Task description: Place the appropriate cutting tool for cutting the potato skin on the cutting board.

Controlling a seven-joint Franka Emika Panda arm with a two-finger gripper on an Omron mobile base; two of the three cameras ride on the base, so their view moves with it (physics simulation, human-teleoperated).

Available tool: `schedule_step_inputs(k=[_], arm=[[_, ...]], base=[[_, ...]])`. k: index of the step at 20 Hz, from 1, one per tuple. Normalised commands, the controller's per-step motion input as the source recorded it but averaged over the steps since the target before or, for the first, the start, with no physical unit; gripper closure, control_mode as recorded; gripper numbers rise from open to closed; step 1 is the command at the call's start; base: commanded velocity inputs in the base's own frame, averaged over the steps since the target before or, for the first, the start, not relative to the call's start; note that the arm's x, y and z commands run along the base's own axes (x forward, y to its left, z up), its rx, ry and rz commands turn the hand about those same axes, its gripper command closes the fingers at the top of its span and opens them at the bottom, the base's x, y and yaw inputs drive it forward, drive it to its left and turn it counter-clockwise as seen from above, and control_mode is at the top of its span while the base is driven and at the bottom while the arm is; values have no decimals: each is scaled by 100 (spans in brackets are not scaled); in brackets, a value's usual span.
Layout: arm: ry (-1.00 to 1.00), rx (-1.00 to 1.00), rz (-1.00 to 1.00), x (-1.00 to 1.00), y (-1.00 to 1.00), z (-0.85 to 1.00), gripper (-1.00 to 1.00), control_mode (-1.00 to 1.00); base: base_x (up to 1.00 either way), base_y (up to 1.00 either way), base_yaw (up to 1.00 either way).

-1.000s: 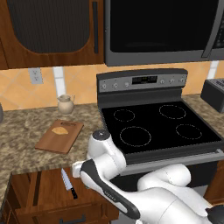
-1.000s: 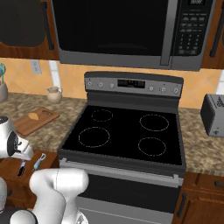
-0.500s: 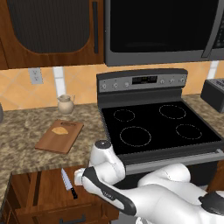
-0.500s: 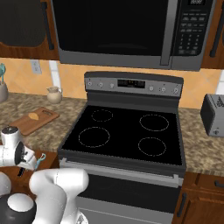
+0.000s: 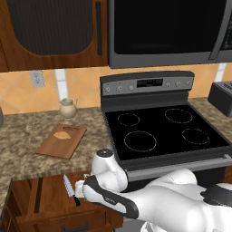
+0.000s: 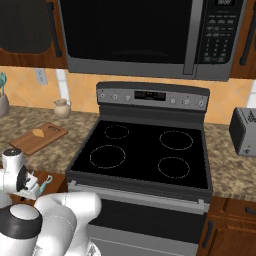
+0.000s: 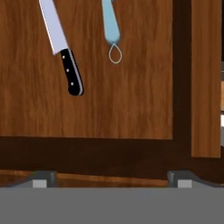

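Looking down along my hand (image 7: 109, 177), I see its two fingertips (image 7: 41, 178) set wide apart at the bottom of the hand view, with nothing between them. Beyond them lies the wooden floor of an open drawer (image 7: 131, 96). On it rests the peeler (image 7: 111, 30): its pale blue handle ends in a small wire loop, and its head runs out of the top edge. Just beside it lies the knife (image 7: 65, 57), black handle toward me, silver blade angled away. The two tools are near each other but apart.

From the left base view, the hand (image 5: 81, 189) hangs over the drawer (image 5: 45, 199) below the tabletop edge, with the knife (image 5: 70, 189) beside it. From the right base view, the peeler (image 6: 46, 182) shows just beside the hand (image 6: 31, 184).

On the speckled tabletop (image 5: 27, 136) above, the cutting board (image 5: 62, 141) lies flat, left of the stove (image 5: 167, 131), with the potato (image 5: 62, 134) on its far half. A small jug (image 5: 68, 108) stands behind the board by the wall.
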Motion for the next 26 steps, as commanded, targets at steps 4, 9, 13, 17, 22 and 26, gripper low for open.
schedule_step_inputs(k=[4,9,13,17,22,26], arm=[[16,0,-1,-51,23,-1,-100,-100],[15,-3,0,-40,12,-6,-100,-100],[0,-6,0,-13,1,2,-100,-100],[-11,-3,0,0,1,52,-100,-100],[-12,-1,0,13,0,42,-100,-100],[-10,-9,0,33,0,-22,-100,-100]], base=[[0,0,0],[0,0,0],[0,0,0],[0,0,0],[0,0,0],[0,0,0]])
